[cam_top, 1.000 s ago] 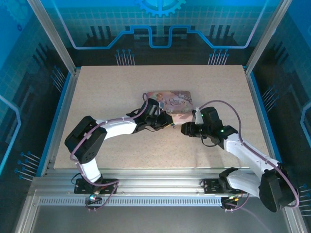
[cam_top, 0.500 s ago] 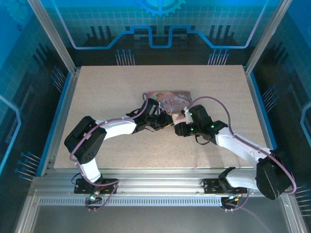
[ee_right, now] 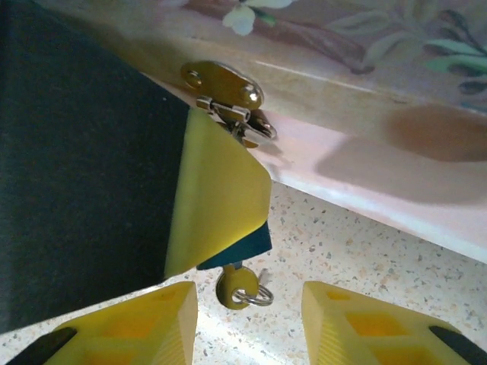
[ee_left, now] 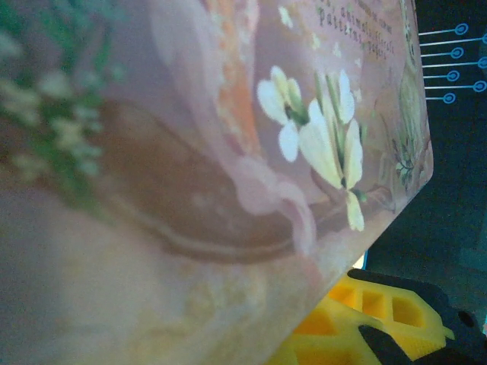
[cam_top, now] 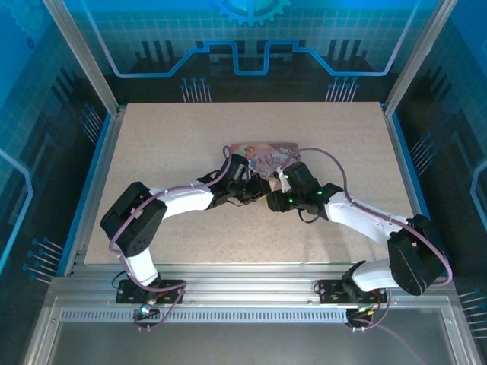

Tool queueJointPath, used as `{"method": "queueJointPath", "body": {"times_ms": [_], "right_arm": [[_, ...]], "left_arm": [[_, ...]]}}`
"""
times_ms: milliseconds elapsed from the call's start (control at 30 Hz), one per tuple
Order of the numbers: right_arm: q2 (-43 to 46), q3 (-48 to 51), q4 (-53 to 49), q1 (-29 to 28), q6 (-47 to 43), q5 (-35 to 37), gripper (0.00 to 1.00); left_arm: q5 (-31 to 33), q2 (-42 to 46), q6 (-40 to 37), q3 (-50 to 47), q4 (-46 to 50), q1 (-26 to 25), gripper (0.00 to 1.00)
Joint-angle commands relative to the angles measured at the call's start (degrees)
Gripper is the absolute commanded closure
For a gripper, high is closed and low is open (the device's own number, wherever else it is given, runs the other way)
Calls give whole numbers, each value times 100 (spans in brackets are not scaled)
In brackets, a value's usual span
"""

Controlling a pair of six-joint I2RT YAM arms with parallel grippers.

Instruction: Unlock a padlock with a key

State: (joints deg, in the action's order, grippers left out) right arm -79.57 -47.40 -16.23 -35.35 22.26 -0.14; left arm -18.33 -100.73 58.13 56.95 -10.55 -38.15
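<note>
Lying flat at the middle of the tabletop [cam_top: 167, 137], the pink box [cam_top: 262, 156] served as the anchor. Its brass hasp [ee_right: 221, 82] faced the arm bases, so both arms could work the lock from the near side.

The left arm [cam_top: 186, 199] lay low over the tabletop with its elbow folded, reaching rightward to the box's near edge. The left pincer [cam_top: 247, 188] sat against that edge just below the hasp; judged purpose: steadying the lock. The right wrist view showed one of its yellow fingers [ee_right: 217, 194], so clenched or released could not be told.

The right arm [cam_top: 358, 217] stretched leftward from its base, wrist bent toward the box front, so the right pincer [ee_right: 249, 319] faced it head-on. Its jaws were spread wide and grasping nothing, with the key in line between them.

The padlock [ee_right: 245, 242] was probably the small dark body poking out under the left finger, directly beneath the hasp; it was mostly covered. The key [ee_right: 234, 287] hung from its lower end well above the tabletop, with its ring [ee_right: 261, 295] alongside. Judgement: the key head was left exposed so the right pincer could close on it and turn.
</note>
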Motion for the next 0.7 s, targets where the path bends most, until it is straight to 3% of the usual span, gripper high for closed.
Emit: {"method": "queueJointPath", "body": {"times_ms": [0, 300, 500, 667], "right_arm": [[-126, -251, 33, -133, -129, 138, 62], [-217, -270, 15, -226, -162, 181, 70], [-193, -270, 55, -218, -204, 65, 99], [-251, -270, 76, -209, -205, -21, 99]], "left_arm": [[-215, 324, -11, 71, -132, -13, 88], [-232, 325, -12, 80, -141, -2, 88], [-242, 313, -17, 58, -141, 8, 88], [-265, 312, -15, 1, -165, 14, 88]]}}
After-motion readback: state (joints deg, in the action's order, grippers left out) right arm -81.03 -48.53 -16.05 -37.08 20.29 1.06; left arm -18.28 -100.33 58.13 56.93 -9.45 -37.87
